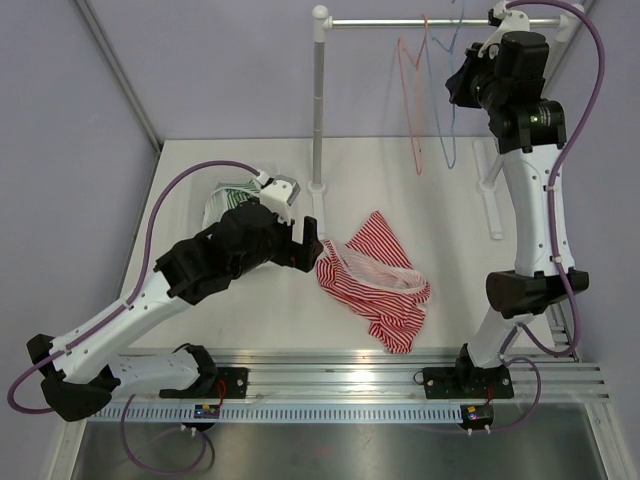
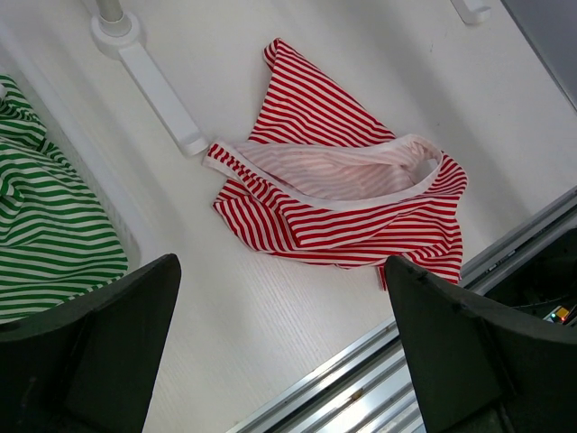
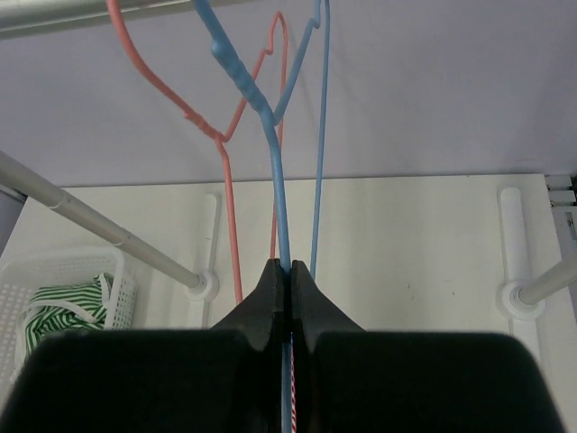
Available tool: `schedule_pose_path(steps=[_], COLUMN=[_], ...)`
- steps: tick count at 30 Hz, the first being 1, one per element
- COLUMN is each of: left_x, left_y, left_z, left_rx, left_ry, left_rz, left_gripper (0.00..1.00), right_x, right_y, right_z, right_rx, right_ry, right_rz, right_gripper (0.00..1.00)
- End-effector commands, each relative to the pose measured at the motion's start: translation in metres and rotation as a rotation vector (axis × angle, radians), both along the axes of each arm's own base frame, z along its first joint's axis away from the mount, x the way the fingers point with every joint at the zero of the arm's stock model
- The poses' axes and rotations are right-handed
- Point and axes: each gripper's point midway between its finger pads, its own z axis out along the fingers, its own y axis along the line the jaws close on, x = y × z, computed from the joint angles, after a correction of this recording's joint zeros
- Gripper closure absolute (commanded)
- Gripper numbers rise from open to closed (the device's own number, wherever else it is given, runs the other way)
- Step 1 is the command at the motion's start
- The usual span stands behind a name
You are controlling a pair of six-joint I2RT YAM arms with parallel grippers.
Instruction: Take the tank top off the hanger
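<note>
Top external view shows the red striped tank top [image 1: 375, 275] lying crumpled on the tabletop [image 1: 250, 320], well apart from the rail [image 1: 420, 22] and with no hanger inside it. The garment appears to be already free, so what is left is mainly a clean finish.

The right hand [image 3: 288, 271] is clenched on the thin wire of the blue hanger [image 3: 279, 198], which hangs from the rail just beside a red hanger [image 3: 230, 198]. The left hand [image 2: 279, 266] is released, its fingers spread wide, and it hovers over the tabletop near the tank top without touching it.

To do this step well, the right hand should probably open its jaws slowly, so that the blue hanger does not swing or jump off the rail. It should then draw back in a straight line, away from the wires. The red hanger is very close, so a sideways motion could catch it.

The left hand has nothing to hold and can simply keep away from the cloth. A green striped garment [image 2: 45, 234] sits in a white basket [image 1: 215, 200] at its side and needs no attention.
</note>
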Motion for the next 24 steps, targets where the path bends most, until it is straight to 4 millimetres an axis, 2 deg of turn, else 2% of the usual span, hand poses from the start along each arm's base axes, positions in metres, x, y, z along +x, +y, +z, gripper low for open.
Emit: schedule_pose_path(steps=[1,6,10,11,15,17,18,20,21,22,23,24], left_x=[0.001,-0.001,-0.002,-0.002,0.000,0.000,0.001,0.003,0.004,0.009,0.007,0.007], left_y=[0.002,0.000,-0.006,-0.009,-0.025,-0.041,-0.050,-0.069,-0.075,-0.087,-0.097,-0.104], left_z=[0.005,0.004,-0.001,-0.002,-0.010,-0.011,-0.018,-0.022,-0.024,-0.036,-0.041,-0.044], left_rx=[-0.013,-0.025,-0.019,-0.019,-0.028,-0.059,-0.054,-0.064,-0.061,-0.037,-0.027,-0.017], left_ry=[-0.026,-0.026,-0.015,-0.015,-0.013,-0.025,-0.022,-0.045,-0.052,-0.050,-0.054,-0.059], left_rz=[0.015,0.009,-0.003,-0.007,-0.042,-0.087,-0.104,-0.137,-0.144,-0.154,-0.175,-0.186], left_gripper=[0.01,0.01,0.01,0.01,0.01,0.01,0.01,0.01,0.01,0.01,0.01,0.01], right_x=[0.011,0.020,0.019,0.018,0.005,-0.002,-0.011,-0.022,-0.035,-0.044,-0.048,-0.069], right_y=[0.001,0.004,0.005,0.004,-0.004,-0.007,-0.011,-0.012,-0.021,-0.024,-0.029,-0.033], right_z=[0.007,-0.003,-0.007,-0.008,0.006,0.010,0.019,0.022,0.033,0.036,0.029,0.043], right_rx=[-0.022,-0.010,-0.006,-0.006,-0.017,-0.027,-0.030,-0.040,-0.046,-0.051,-0.059,-0.055], right_ry=[-0.010,0.014,0.021,0.026,-0.008,-0.016,-0.036,-0.036,-0.062,-0.065,-0.048,-0.085], right_rz=[0.027,0.029,0.034,0.029,0.000,-0.007,-0.019,-0.019,-0.056,-0.066,-0.091,-0.101], right_gripper=[1.00,1.00,0.94,0.80,0.57,0.45,0.35,0.32,0.30,0.27,0.22,0.05])
